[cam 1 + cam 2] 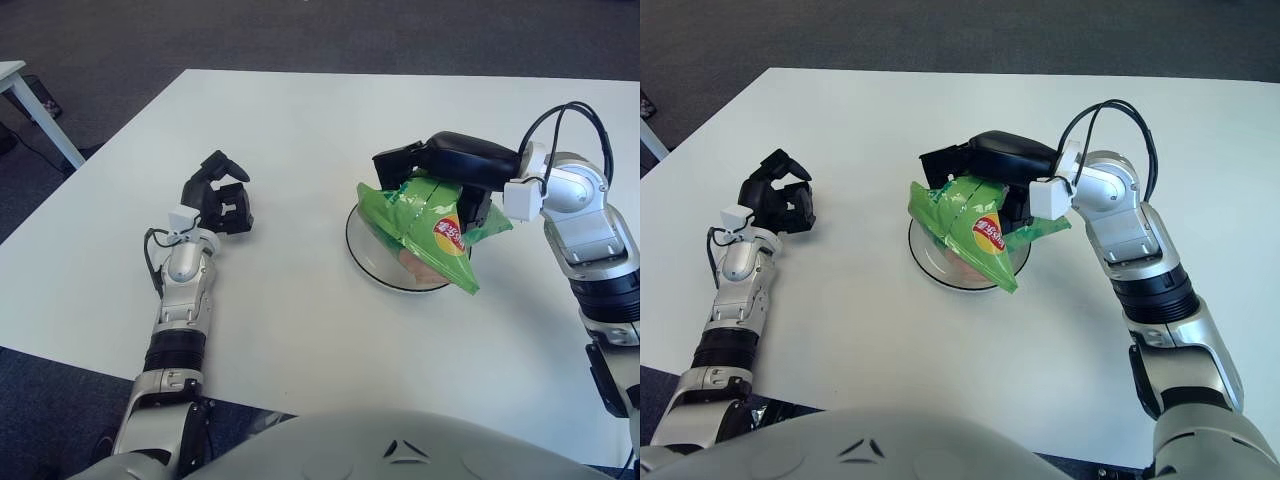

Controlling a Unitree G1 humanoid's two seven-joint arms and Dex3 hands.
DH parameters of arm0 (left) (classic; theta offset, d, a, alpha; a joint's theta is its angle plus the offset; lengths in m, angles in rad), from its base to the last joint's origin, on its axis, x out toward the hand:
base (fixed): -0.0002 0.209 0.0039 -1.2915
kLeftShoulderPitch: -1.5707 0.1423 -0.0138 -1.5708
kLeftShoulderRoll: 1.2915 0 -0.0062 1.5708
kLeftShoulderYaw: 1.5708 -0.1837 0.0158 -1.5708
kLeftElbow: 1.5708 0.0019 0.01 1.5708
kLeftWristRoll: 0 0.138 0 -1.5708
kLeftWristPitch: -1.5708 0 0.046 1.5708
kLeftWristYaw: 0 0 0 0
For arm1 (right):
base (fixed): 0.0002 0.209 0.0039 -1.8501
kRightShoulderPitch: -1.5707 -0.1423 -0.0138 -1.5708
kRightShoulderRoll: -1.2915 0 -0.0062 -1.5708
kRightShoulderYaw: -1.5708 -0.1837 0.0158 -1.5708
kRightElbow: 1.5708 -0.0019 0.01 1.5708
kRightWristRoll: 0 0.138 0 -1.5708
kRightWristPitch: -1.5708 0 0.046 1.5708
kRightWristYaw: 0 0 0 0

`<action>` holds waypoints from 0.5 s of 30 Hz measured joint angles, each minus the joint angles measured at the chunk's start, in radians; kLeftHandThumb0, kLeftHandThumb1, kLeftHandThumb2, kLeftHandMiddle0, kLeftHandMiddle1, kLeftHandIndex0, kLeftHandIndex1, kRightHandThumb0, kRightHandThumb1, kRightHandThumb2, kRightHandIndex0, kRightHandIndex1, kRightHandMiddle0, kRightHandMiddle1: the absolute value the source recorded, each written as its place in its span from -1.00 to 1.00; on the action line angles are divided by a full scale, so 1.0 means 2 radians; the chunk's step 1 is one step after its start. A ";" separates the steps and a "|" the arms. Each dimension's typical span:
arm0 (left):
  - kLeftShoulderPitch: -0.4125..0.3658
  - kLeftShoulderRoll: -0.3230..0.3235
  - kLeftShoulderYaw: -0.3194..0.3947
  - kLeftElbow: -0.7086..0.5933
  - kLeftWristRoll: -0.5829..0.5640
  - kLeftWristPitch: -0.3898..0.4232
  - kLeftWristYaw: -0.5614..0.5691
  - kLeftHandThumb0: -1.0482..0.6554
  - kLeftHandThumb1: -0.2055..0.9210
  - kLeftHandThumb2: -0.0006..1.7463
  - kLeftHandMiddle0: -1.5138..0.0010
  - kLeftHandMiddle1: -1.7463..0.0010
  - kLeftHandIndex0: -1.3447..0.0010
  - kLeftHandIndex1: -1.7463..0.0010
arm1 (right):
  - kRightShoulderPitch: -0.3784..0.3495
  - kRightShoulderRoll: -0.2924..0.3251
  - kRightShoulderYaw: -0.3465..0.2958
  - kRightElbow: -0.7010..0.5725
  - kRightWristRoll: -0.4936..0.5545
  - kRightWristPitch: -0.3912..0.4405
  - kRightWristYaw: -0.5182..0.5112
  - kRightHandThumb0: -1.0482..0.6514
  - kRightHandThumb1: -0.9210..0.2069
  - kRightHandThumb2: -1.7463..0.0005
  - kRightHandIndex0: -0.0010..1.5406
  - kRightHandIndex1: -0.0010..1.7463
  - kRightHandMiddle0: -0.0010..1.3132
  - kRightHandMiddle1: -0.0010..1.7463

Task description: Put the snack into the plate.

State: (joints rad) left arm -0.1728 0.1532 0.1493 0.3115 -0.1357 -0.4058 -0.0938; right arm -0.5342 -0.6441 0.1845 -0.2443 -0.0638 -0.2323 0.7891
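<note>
The white desk [300, 130] fills most of what I see, with dark carpet beyond its far edge. My right arm comes in from the right side, bent at the elbow, with a black cable looped above the wrist. My left arm lies along the left part of the desk, well apart from everything else.

The snack [425, 222] is a green crinkled bag with a red and yellow round logo. It sits tilted over the plate [362, 255], its lower corner pointing toward me and reaching past the plate's near rim. The plate is clear, round and dark-rimmed, near the middle of the desk; most of it is covered by the bag.

My right hand [440, 170] is over the top of the snack, black fingers wrapped down around the upper edge of the bag, grasping it. I cannot tell whether the bag's underside is touching the plate.

My left hand [222, 200] shows at the left of the plate, fingers curled in, holding nothing.
</note>
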 measured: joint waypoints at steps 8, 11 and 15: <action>0.000 0.000 0.000 0.000 0.000 0.000 0.000 -0.34 -0.12 0.55 -0.73 -1.00 0.05 -1.00 | -0.010 -0.002 -0.001 0.020 0.000 -0.014 0.005 0.22 0.33 -0.61 -0.05 1.00 -0.04 0.70; 0.000 0.000 0.000 0.000 0.000 0.000 0.000 -0.34 -0.12 0.55 -0.73 -1.00 0.05 -1.00 | -0.012 -0.002 -0.001 0.024 0.003 -0.020 0.007 0.22 0.26 -0.53 -0.11 1.00 -0.01 0.63; 0.000 0.000 0.000 0.000 0.000 0.000 0.000 -0.34 -0.13 0.55 -0.73 -1.00 0.05 -1.00 | -0.013 -0.002 -0.001 0.033 0.008 -0.026 0.010 0.22 0.19 -0.46 -0.16 1.00 0.00 0.58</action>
State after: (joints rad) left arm -0.1728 0.1532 0.1493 0.3110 -0.1358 -0.4058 -0.0932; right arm -0.5605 -0.6488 0.1825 -0.1791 -0.0468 -0.2848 0.8085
